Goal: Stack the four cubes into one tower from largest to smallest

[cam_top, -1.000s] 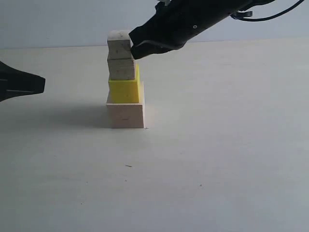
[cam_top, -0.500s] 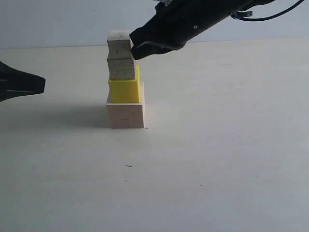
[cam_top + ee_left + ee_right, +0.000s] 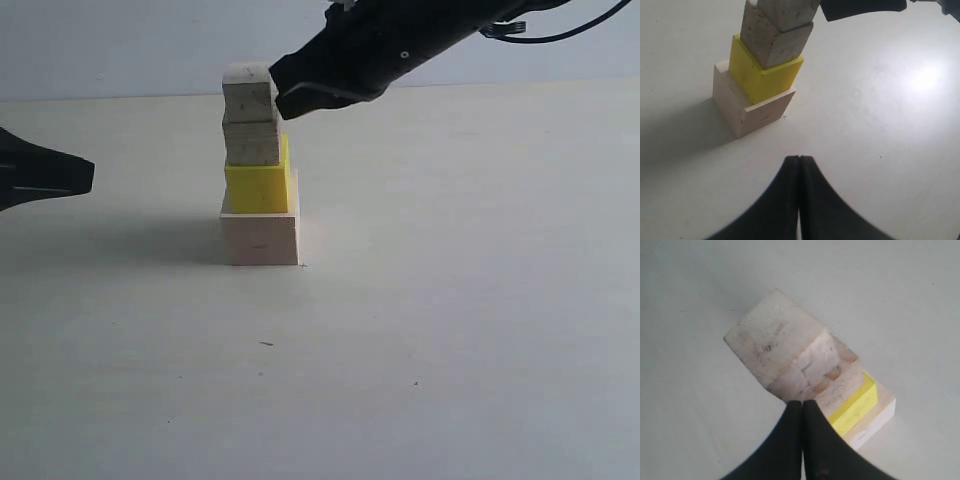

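The four cubes stand as one tower on the white table: the largest pale wood cube (image 3: 260, 238) at the bottom, the yellow cube (image 3: 257, 187) on it, then two small grainy wood cubes (image 3: 251, 143), the top one (image 3: 247, 93) set slightly askew. My right gripper (image 3: 279, 100) is shut with nothing in it, its tip right beside the top cube's right face; touching or not, I cannot tell. In the right wrist view its fingertips (image 3: 802, 403) hang over the tower (image 3: 805, 365). My left gripper (image 3: 88, 176) is shut and empty, well left of the tower (image 3: 765, 75).
The white tabletop (image 3: 450, 300) stretches bare around the tower. The right arm (image 3: 420, 35) reaches in from the upper right above the table.
The right gripper tip has edged very slightly up and right beside the top cube. The tower and the left gripper have stayed still.
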Robot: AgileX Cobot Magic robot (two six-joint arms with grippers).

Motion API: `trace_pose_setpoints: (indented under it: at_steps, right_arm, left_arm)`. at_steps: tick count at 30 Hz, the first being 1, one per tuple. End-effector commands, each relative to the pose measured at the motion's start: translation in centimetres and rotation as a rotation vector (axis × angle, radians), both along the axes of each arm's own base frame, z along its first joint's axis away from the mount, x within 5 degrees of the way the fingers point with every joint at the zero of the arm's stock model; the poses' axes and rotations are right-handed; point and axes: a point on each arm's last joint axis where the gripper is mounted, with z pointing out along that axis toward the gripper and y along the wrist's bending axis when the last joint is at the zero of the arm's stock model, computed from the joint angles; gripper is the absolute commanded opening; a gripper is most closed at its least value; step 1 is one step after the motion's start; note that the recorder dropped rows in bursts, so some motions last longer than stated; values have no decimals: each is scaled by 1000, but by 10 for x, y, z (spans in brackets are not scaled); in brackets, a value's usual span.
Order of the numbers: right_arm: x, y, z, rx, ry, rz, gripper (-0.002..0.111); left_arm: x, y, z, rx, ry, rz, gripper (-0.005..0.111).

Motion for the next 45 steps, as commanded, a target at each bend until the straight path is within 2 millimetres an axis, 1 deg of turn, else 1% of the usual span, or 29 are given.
trace_pose_setpoints:
  at_steps: [1,19,23,34,45]
  right_arm:
    - [2,1,2,23,-16,-6,0]
    - [0,2,3,38,-11,12,0]
    - [2,0,2,9,-37,-1,0]
    - [7,0,5,28,-83,-27,0]
    - [14,6,-14,44,-51,-20,0]
  left_arm:
    - [-1,-1,1,-15,2,-3,0]
    - [-1,-1,1,-15,2,-3,0]
    - [-2,-1,1,-17,5,-8,0]
    - [-2,-2,1,-18,6,-10,0]
    - [-2,-2,1,-18,7,-11,0]
